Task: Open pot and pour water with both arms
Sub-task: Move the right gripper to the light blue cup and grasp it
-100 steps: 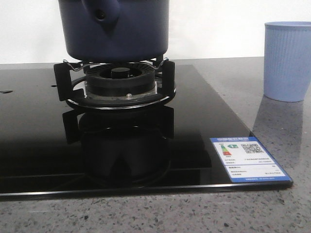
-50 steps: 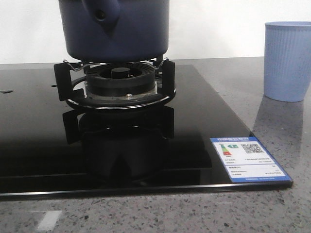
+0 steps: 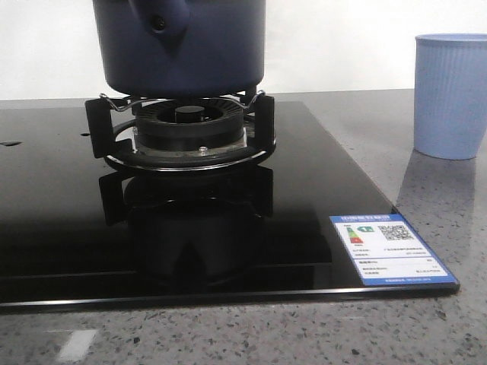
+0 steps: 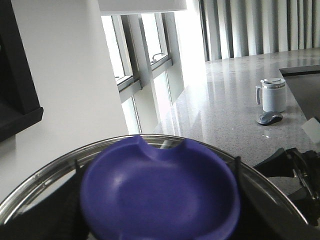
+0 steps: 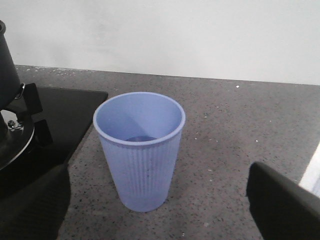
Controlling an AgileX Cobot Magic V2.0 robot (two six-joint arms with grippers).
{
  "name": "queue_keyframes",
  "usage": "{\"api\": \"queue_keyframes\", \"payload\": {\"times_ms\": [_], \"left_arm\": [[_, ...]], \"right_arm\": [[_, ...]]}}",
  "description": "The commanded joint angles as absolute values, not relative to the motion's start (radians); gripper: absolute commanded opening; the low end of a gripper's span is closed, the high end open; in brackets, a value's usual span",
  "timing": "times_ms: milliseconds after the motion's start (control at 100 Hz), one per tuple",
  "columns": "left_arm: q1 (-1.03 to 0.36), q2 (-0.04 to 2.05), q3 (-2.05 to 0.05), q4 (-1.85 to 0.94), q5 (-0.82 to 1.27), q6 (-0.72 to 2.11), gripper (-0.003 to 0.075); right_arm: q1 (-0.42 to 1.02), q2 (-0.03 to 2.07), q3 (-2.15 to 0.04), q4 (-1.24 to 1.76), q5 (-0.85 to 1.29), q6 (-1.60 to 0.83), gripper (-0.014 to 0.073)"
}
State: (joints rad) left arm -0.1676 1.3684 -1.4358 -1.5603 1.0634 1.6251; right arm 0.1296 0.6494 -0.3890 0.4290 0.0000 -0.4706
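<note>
The dark navy pot (image 3: 183, 46) sits on the gas burner (image 3: 183, 129), its stubby handle (image 3: 158, 23) pointing toward the camera and its top cut off by the frame. In the left wrist view a glass lid with a metal rim (image 4: 45, 175) and a blue knob (image 4: 160, 195) fills the lower picture, held up against wall and windows by my left gripper (image 4: 160, 222); the fingers themselves show dark on either side of the knob. My right gripper (image 5: 157, 216) is open, its dark fingers (image 5: 282, 205) standing either side of the light-blue ribbed cup (image 5: 140, 150) without touching it.
The black glass cooktop (image 3: 61, 213) carries a blue-edged label (image 3: 389, 249) at its front right corner. The cup (image 3: 450, 95) stands on the speckled grey counter to the right of it. A white lidded jug (image 4: 272, 95) and a small dark object (image 4: 270, 118) lie farther along the counter.
</note>
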Motion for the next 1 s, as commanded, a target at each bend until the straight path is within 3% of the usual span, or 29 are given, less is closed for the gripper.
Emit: {"api": "queue_keyframes", "payload": {"times_ms": [0, 480, 990], "left_arm": [[-0.172, 1.329, -1.475, -1.659, 1.06, 1.606, 0.0243], [-0.172, 1.329, -1.475, -1.659, 1.063, 1.606, 0.0243], [-0.172, 1.331, -1.475, -1.661, 1.063, 1.606, 0.0243]], "right_arm": [[0.164, 0.699, -0.413, 0.437, -0.106, -0.478, 0.0646], [0.221, 0.916, -0.413, 0.453, -0.344, -0.476, 0.0647], [0.264, 1.081, -0.481, 0.434, -0.438, -0.408, 0.0647]]}}
